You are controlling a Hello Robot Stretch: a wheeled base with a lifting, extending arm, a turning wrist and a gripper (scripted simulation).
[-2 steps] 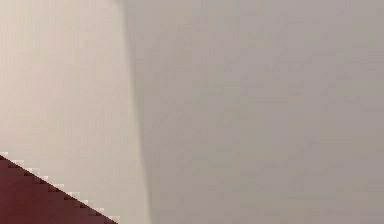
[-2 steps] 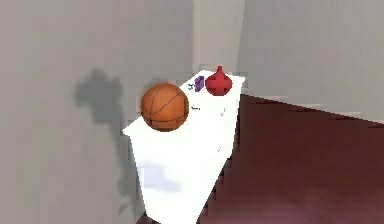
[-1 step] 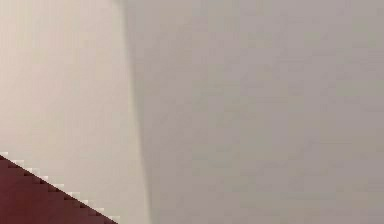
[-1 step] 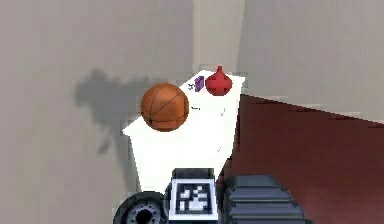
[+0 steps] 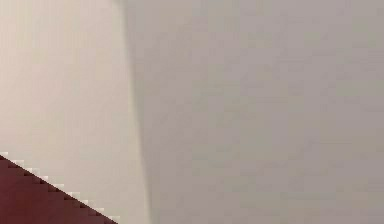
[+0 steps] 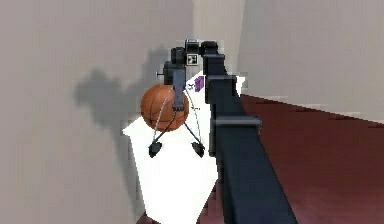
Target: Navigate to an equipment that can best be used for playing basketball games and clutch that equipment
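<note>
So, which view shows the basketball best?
The arm side view: the orange basketball is above a white table, left of the arm. The forward view looks at wall and a corner of dark red floor.

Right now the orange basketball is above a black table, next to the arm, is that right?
Not quite: the table is white, not black. The arm side view shows the orange basketball above it, next to the arm.

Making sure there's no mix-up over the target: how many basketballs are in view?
1: the basketball shows left of the arm, by the white table. Another might hide behind the arm.
</note>
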